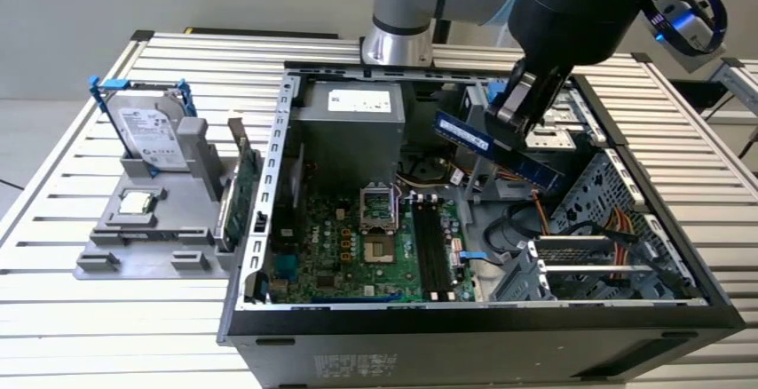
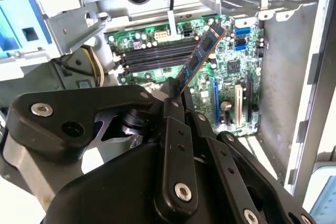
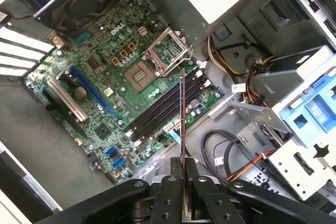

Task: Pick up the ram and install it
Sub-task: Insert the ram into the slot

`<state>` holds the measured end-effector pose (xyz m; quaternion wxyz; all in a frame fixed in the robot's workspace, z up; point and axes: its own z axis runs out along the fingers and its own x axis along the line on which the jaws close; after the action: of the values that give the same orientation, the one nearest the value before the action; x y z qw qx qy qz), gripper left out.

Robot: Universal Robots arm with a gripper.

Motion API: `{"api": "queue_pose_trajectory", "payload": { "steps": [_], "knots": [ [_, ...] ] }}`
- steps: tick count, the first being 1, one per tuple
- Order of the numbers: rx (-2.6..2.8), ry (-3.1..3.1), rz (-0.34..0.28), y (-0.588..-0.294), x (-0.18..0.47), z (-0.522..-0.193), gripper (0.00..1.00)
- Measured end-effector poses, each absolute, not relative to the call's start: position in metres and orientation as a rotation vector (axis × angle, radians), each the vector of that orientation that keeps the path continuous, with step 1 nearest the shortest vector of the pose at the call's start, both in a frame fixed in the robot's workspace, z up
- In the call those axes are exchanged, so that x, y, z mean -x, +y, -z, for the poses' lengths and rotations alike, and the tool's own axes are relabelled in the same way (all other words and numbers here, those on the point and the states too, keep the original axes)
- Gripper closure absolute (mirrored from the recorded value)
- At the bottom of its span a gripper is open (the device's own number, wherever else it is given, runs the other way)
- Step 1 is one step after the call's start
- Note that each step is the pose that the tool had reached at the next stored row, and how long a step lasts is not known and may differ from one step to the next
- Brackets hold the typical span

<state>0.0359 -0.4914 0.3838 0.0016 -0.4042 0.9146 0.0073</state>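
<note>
I seem to work in a robotics laboratory: an open computer case (image 1: 474,340) lies on a slatted aluminium table (image 1: 106,309), a grey fixture (image 1: 130,251) beside the case holds a hard drive (image 1: 152,136), and the arm's base (image 1: 397,44) stands behind the case.

One ram (image 1: 464,134), one gripper (image 1: 512,127), one open computer case (image 1: 474,320), one motherboard (image 1: 343,247), four memory slots (image 3: 167,107), one hard drive (image 1: 154,133), one processor chip (image 1: 138,201).

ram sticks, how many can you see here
1. The ram stick is held in the claw, tilted above the open computer case. Others could be hidden from view.
</note>
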Motion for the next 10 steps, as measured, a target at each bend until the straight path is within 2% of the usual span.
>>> {"api": "queue_pose_trajectory", "payload": {
  "steps": [10],
  "knots": [
    [1.093, 2.941, -0.022, -0.4913, -0.0359, -0.3835, 1.0]
  ]
}}
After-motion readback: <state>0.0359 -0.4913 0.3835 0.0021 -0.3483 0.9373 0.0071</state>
